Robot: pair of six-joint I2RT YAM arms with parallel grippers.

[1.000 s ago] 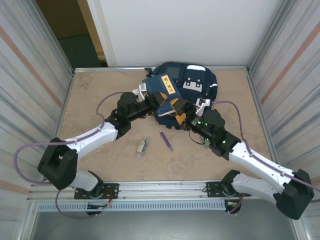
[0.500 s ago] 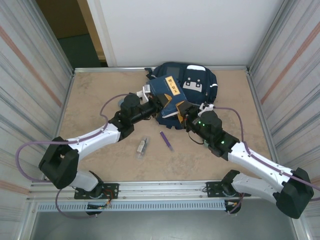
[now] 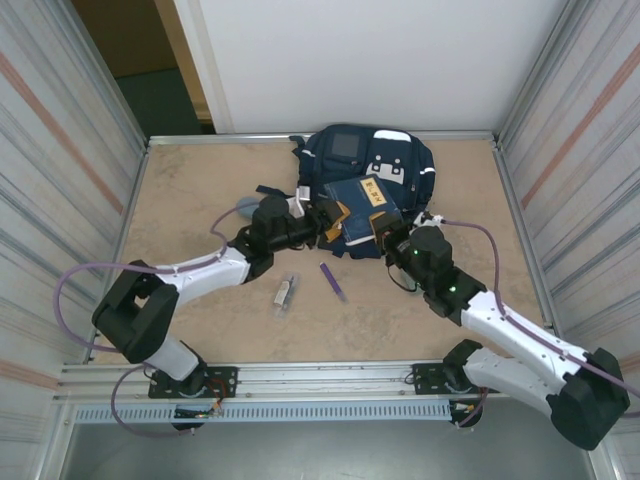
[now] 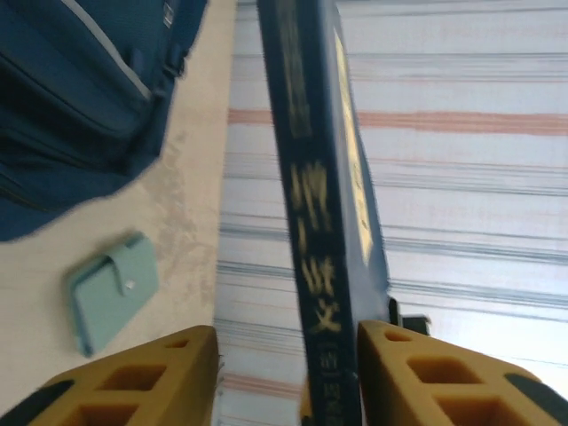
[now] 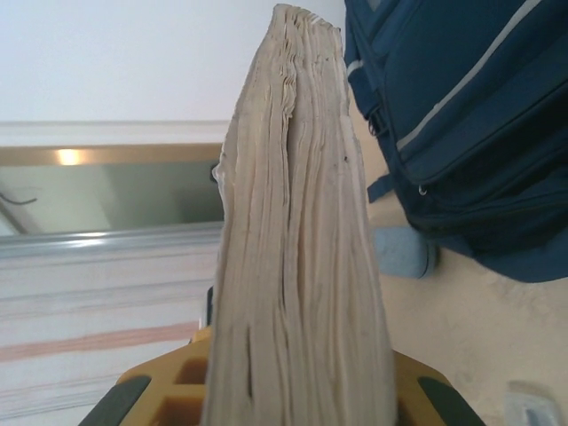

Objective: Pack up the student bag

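The student bag (image 3: pixel 375 165), navy with white patches, lies at the back of the table; it also fills the top left of the left wrist view (image 4: pixel 80 98) and the top right of the right wrist view (image 5: pixel 461 115). A dark blue book with a yellow label (image 3: pixel 362 200) hangs in front of it between the two arms. My right gripper (image 3: pixel 385 228) is shut on the book's page edges (image 5: pixel 297 248), its yellow fingers (image 5: pixel 169 390) pressed to both covers. My left gripper (image 4: pixel 286 342) is open around the spine (image 4: pixel 319 222), with a wide gap on one side.
A purple pen (image 3: pixel 333 281) and a small grey-and-white item (image 3: pixel 285 292) lie on the table in front of the arms. A teal wallet (image 4: pixel 111 288) rests on the table in front of the bag's right side. Ribbed metal walls close in both sides.
The book has moved right and down toward the bag's front. My right gripper has closed on its page edge and my left gripper has opened off the spine.
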